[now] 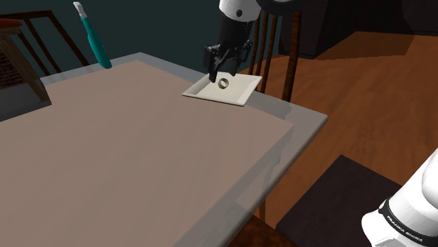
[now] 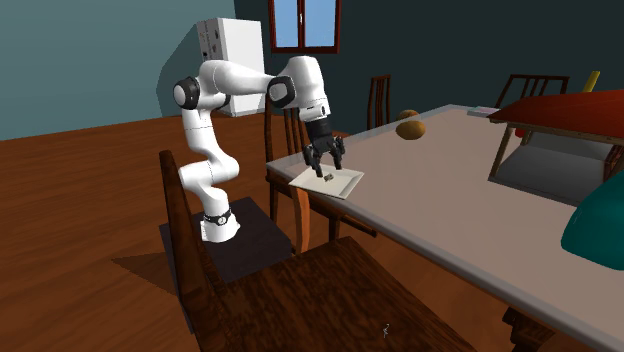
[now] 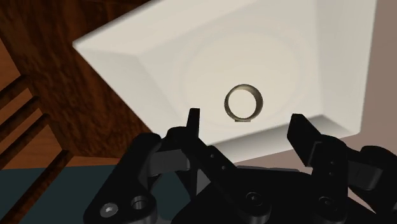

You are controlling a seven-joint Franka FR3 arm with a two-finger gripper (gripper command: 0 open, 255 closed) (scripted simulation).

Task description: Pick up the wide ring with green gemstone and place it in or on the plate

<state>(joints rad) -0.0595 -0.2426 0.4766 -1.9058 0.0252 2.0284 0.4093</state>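
A small pale ring [image 1: 224, 83] [image 2: 330, 177] [image 3: 243, 103] stands on its edge inside a square white plate [image 1: 246, 85] [image 2: 346, 186] [image 3: 191, 51], which sits at a corner of the table. No green stone shows on the ring. My black gripper [image 1: 223, 71] [image 2: 326, 165] [image 3: 245, 121] hangs just above the plate, pointing down at the ring. Its fingers [image 3: 193, 118] stand apart, and neither one touches the ring. Nothing is held.
The plate lies close to the table's edge [image 1: 302, 112], with a wooden chair back [image 1: 277, 42] right behind it. A teal-handled tool [image 1: 95, 35] stands at the table's far side. In the second exterior view, a brown rounded object [image 2: 410, 128] lies farther along the table.
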